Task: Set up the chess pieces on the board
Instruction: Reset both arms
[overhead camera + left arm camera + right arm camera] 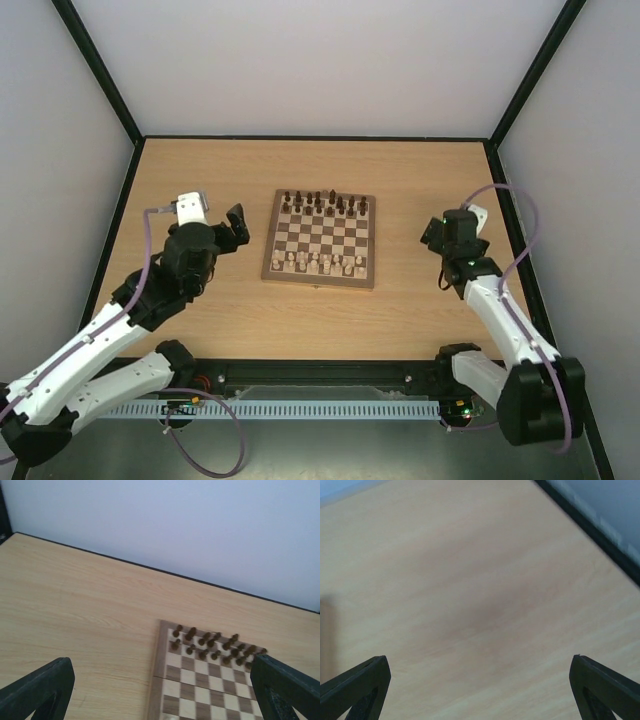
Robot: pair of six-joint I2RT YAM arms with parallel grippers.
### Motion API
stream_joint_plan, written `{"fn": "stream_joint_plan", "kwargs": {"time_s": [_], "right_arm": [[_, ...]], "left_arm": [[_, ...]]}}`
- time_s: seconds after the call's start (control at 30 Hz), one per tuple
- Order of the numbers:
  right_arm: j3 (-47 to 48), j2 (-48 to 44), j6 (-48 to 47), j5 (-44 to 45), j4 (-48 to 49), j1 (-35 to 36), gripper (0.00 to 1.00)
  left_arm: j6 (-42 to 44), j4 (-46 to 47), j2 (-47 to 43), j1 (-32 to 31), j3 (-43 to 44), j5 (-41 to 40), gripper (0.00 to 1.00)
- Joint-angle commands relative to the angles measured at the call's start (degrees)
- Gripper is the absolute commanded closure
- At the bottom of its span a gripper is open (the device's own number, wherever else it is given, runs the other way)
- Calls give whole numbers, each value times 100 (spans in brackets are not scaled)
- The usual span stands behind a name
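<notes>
– Between the fingers of your left gripper (236,224) nothing is held. They stand spread as wide as they go, over bare table (190,170) just beside the left edge of the board (322,236). Your right gripper (430,236) is equally wide open and empty, off to the other side and well apart from the board.

– And where are the pale pieces?

– You have the pale pieces (318,263) on the board, crowded into the two rows nearest you, with the dark pieces (325,204) in the two far rows. They are too small for me to tell whether each one stands on its proper square.

– What can go wrong if I reach in?

– Your fingers dwarf every piece, and the pieces stand almost touching. I judge that if you come down with the fingers this wide, one finger will clip a neighbour and topple it, perhaps a whole run. If you come in low from the left, you may shove the board itself and shake everything loose.

– Can I steer by the wrist views?

– Barely. Your left wrist shows you only the dark rows and part of the board; the pale rows fall below its frame. Your right wrist shows you little but table. Trust the top view, narrow your fingers first and descend straight.
</notes>
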Motion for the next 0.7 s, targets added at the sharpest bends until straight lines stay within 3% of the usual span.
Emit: {"fn": "stream_joint_plan", "kwargs": {"time_s": [0.0, 0.1, 0.3, 0.4, 0.6, 0.67], "right_arm": [[-943, 384, 161, 38, 2006, -326, 1], [-1405, 643, -92, 299, 2938, -348, 1], [-2135, 753, -441, 679, 4530, -499, 1], [-2246, 924, -484, 768, 5000, -558, 1], [-2143, 1685, -666, 740, 5783, -561, 1], [-2090, 1903, -721, 800, 5959, -561, 1]], "left_arm": [[356, 1302, -269, 246, -702, -685, 1], [771, 2037, -352, 671, -1241, -648, 1], [1538, 4142, -228, 2176, -2615, 837, 1], [1815, 5096, 115, 2701, -3207, 984, 1], [1858, 6420, 1197, 3692, -3758, 1379, 1], [1898, 6425, 1544, 3887, -3602, 1565, 0]]}}
